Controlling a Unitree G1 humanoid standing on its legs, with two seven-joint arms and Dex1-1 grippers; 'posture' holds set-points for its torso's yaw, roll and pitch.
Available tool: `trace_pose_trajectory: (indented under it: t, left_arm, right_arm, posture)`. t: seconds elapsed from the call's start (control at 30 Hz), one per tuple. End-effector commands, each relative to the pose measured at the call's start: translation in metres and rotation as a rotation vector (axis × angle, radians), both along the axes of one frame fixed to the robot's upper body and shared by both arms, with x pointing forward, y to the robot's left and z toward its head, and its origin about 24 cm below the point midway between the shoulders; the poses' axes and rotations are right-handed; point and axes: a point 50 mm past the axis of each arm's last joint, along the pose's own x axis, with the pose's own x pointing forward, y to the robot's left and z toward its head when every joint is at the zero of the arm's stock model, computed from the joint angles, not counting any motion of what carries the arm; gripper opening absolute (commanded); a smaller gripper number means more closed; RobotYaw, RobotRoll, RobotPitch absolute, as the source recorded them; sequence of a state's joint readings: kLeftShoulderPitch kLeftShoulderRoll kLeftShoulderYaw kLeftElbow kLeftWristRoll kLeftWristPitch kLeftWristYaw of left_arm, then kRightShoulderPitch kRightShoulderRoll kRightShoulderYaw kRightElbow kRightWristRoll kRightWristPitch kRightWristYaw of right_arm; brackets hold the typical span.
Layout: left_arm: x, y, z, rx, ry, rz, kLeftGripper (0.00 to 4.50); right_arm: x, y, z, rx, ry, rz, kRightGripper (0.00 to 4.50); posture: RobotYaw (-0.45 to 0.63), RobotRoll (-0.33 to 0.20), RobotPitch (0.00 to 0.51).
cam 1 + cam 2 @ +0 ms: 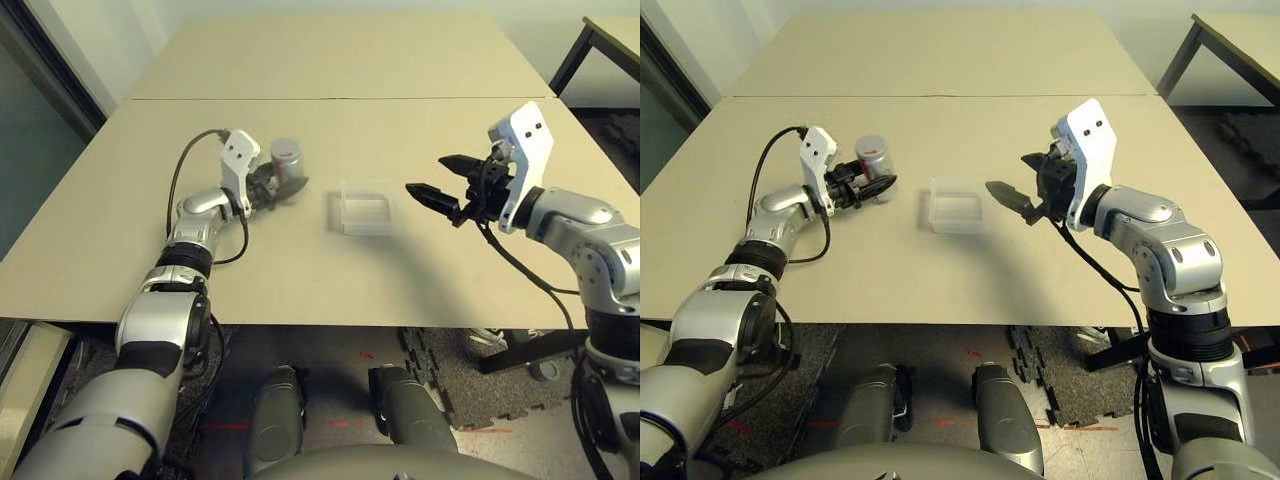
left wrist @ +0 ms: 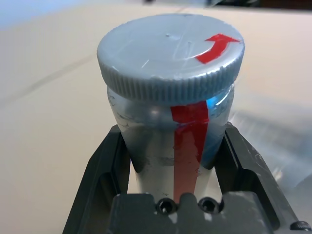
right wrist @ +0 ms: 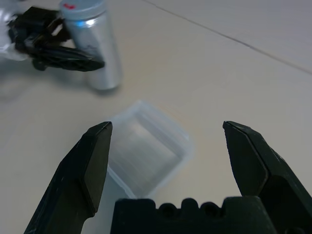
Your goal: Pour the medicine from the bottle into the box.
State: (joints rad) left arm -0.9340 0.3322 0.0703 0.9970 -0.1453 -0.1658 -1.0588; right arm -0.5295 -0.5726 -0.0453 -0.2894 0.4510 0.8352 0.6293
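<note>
And there it is, the left jaws (image 2: pixel 170 175) are clamped on the bottle (image 2: pixel 161 141), one on each side of its body below the cap (image 2: pixel 165 58), which is on, red arrow on top! The right jaws (image 3: pixel 168 161) stand wide apart with nothing between them, and the box (image 3: pixel 146 151) sits on the table (image 1: pixel 930 270) between the two pairs, beyond the right tips.

Now for the opening, I'd judge: keep the left grip firm and the bottle upright, bring the right jaws over squarely, close them on the ribbed rim and turn, letting the left hold resist the twist. Squeeze too timidly and the bottle could spin between the jaws. Only then tip it low above the box!

What can't I make out? The medicine: cap and silvery wall hide whatever is inside. And whether the bottle's base touches the table, I can't be sure.
</note>
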Motion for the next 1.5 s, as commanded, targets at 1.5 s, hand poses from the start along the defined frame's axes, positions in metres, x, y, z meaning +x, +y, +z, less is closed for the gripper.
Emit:
trace_pose_trajectory:
  t: [1.5]
  left_arm:
    - [-0.003,-0.086,0.009,-0.005,0.044,-0.081,2.64]
  right_arm:
    - [0.037,0.074,0.021,0.051,-0.169,-0.147,4.12]
  posture:
    - [-0.25,0.000,0.078]
